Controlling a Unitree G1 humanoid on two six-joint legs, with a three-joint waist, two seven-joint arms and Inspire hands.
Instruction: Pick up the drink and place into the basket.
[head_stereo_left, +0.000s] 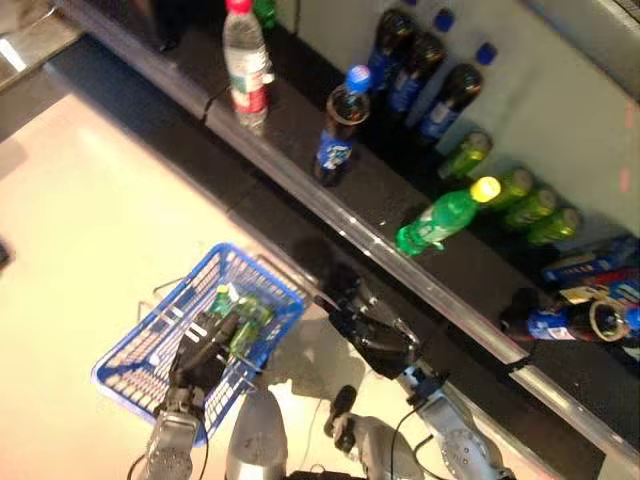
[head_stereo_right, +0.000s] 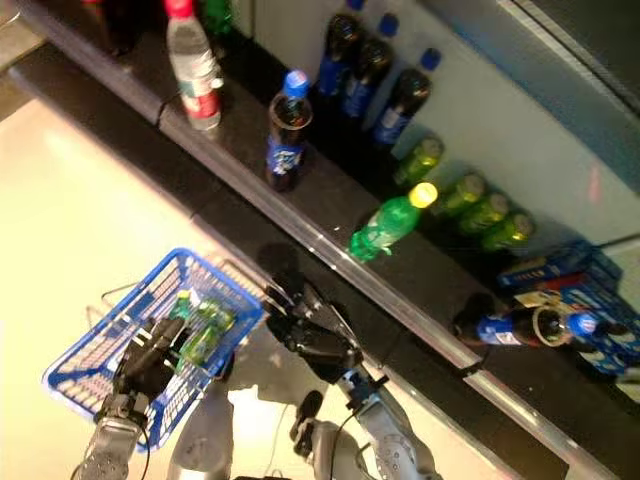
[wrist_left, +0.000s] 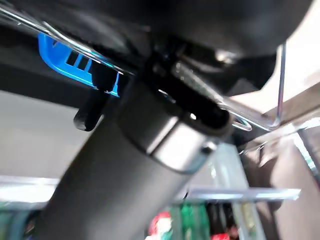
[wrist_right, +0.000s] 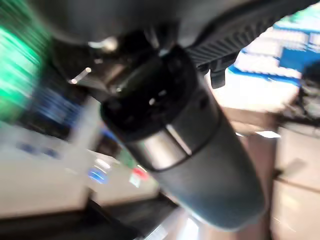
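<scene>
The blue basket (head_stereo_left: 130, 350) sits at seven o'clock in the head views, with green drink bottles (head_stereo_left: 245, 318) lying inside near its two o'clock corner. The left hand (head_stereo_left: 205, 352) hangs over the basket, fingers curled round its wire handle (wrist_left: 277, 85). The right hand (head_stereo_right: 310, 335) is at six o'clock, just below the dark shelf edge (head_stereo_left: 420, 280), fingers loosely spread and holding nothing. On the shelf, a green bottle (head_stereo_left: 440, 220) stands at three o'clock, a dark cola bottle (head_stereo_left: 340, 130) stands at twelve, and a clear water bottle (head_stereo_left: 245, 65) stands at eleven.
</scene>
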